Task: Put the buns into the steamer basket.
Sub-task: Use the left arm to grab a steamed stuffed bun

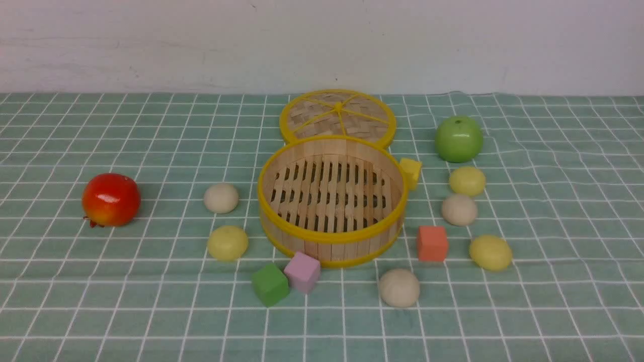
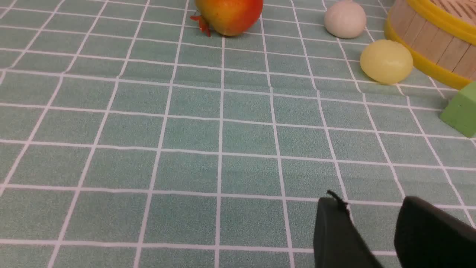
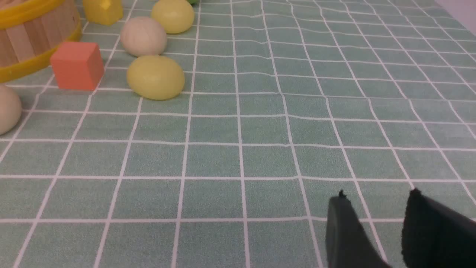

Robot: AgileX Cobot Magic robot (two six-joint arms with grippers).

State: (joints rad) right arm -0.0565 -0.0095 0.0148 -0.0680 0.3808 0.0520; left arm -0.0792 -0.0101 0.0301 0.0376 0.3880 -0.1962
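The steamer basket [image 1: 342, 249] stands mid-table with nothing on its slatted bottom. Buns lie around it on the cloth. Left of it are an off-white bun [image 1: 221, 197] and a pale yellow bun [image 1: 227, 243]. An off-white one [image 1: 399, 287] lies in front. On the right sit a yellow bun [image 1: 490, 252], an off-white bun [image 1: 459, 209] and another yellow bun [image 1: 467, 180]. My left gripper [image 2: 370, 203] hovers open over bare cloth, well short of the yellow bun [image 2: 386, 61]. My right gripper [image 3: 377, 197] is open too, far from the yellow bun [image 3: 155, 77]. Neither gripper shows in the front view.
The woven lid [image 1: 338, 116] lies flat behind the basket. A green apple [image 1: 458, 139] sits back right and a red pomegranate [image 1: 111, 199] far left. Green [image 1: 270, 284], pink [image 1: 302, 272], orange [image 1: 432, 243] and yellow [image 1: 410, 172] cubes crowd the basket's sides.
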